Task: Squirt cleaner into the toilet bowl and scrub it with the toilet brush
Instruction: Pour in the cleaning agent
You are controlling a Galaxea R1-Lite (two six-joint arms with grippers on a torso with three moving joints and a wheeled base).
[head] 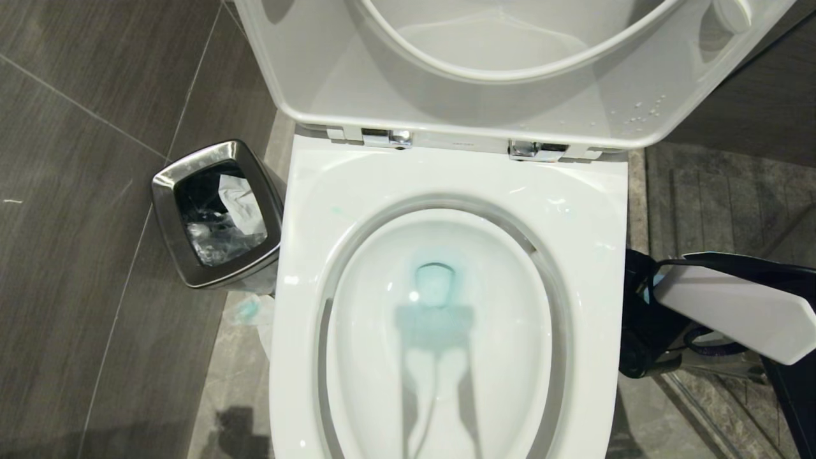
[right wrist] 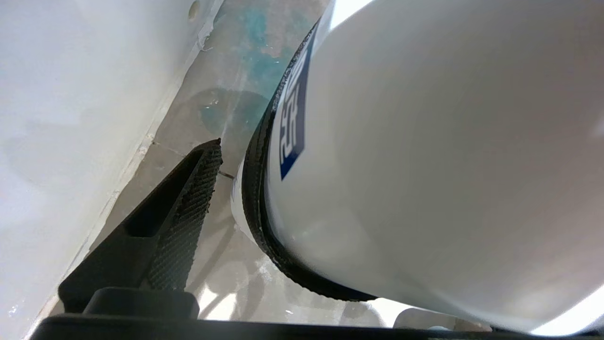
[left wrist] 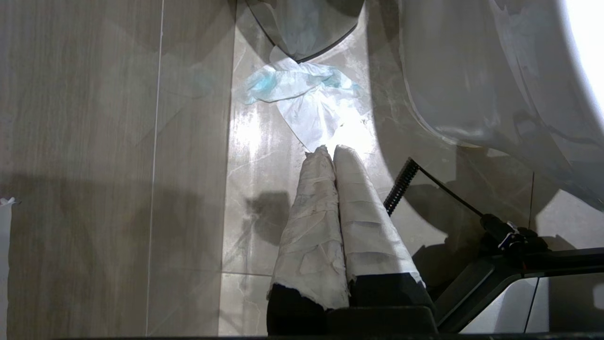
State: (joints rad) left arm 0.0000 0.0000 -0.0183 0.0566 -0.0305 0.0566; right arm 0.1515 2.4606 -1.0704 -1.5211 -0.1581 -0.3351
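Hanging beside the glossy white ceramic toilet bowl (head: 446, 210) on our right, our right claw (right wrist: 236, 189) gapes around a white plastic bottle (right wrist: 424, 165).

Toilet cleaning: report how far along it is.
Done: blue cleaner tints the water in the toilet bowl. In hand: the right end effector is open, low beside the toilet, against a white container, not clearly gripping it. The left end effector is shut, near a tissue on the floor. Left: scrubbing; no brush is in sight.
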